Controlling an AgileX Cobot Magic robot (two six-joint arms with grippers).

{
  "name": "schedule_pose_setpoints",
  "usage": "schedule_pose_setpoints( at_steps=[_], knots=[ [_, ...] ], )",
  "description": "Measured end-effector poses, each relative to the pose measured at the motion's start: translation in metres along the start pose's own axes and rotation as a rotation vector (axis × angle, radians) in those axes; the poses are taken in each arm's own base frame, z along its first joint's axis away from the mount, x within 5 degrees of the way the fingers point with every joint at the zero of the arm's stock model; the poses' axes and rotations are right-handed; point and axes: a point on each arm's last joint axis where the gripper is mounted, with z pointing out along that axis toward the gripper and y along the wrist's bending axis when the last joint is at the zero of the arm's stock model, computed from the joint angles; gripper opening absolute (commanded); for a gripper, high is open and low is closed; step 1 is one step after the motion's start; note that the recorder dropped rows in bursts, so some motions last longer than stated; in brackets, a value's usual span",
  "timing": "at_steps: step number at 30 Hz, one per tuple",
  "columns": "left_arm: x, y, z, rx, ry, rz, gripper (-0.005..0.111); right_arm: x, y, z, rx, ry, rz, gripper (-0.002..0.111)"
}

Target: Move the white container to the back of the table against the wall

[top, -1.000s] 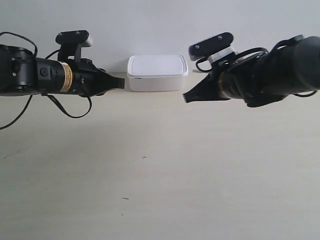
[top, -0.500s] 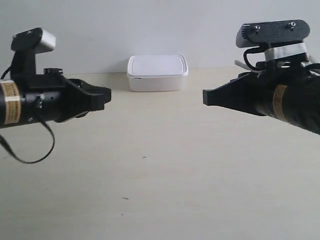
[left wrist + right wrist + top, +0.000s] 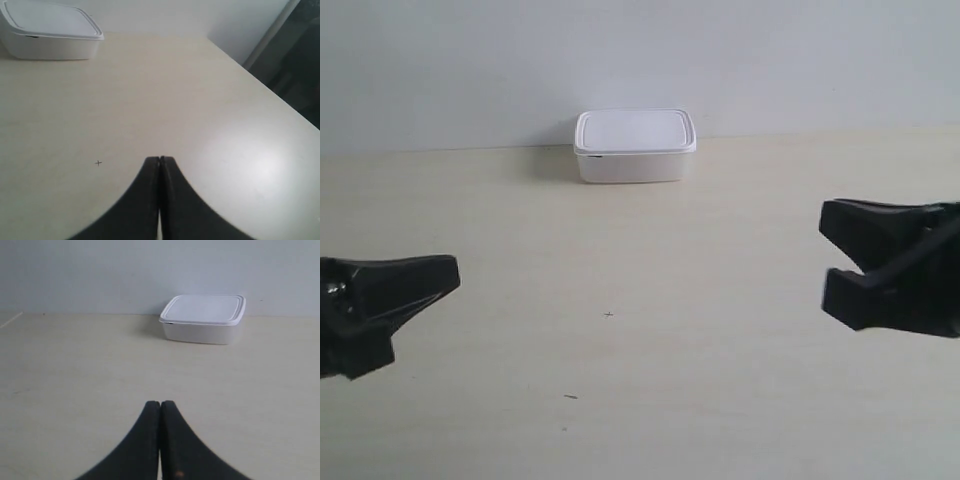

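The white container (image 3: 635,145) stands with its lid on at the back of the table (image 3: 650,250), its rear side at the wall (image 3: 640,50). It also shows in the left wrist view (image 3: 50,31) and the right wrist view (image 3: 204,317), far from both sets of fingers. My left gripper (image 3: 159,159) is shut with nothing in it. My right gripper (image 3: 160,403) is shut and empty too. In the exterior view, the arm at the view's left (image 3: 452,270) and the arm at the view's right (image 3: 830,225) are held high above the table, well in front of the container and wide apart.
A small dark cross mark (image 3: 608,315) and a few specks lie on the table between the arms. In the left wrist view the table's side edge (image 3: 272,97) runs diagonally, with a dark area (image 3: 300,55) beyond it.
Both arms have drawn back from the container's sides, outward and towards the front of the table. The container has stayed by the wall.
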Motion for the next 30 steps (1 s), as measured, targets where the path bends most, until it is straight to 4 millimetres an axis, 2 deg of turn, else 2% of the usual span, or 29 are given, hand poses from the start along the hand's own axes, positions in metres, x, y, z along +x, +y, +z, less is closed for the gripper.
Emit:
schedule_pose_setpoints(
  at_steps=[7,17,20,25,30],
  knots=[
    [0.021,-0.003,-0.027,0.013,-0.061,-0.015,0.000,0.014,-0.016,-0.035,-0.074,-0.085,0.053,0.000],
    [0.042,-0.009,-0.055,0.099,-0.231,0.067,0.000,0.032,-0.028,-0.070,-0.230,-0.206,0.108,0.000],
    [0.042,-0.010,-0.059,0.101,-0.256,0.087,0.000,0.042,-0.033,-0.079,-0.272,-0.250,0.123,0.000],
    [0.048,-0.001,-0.060,-0.005,-0.195,0.037,0.000,0.063,-0.037,-0.086,-0.351,-0.289,0.113,0.000],
    [0.055,0.005,-0.059,-0.073,-0.112,0.087,0.000,0.068,-0.030,-0.088,-0.424,-0.264,0.010,0.000]
  ],
)
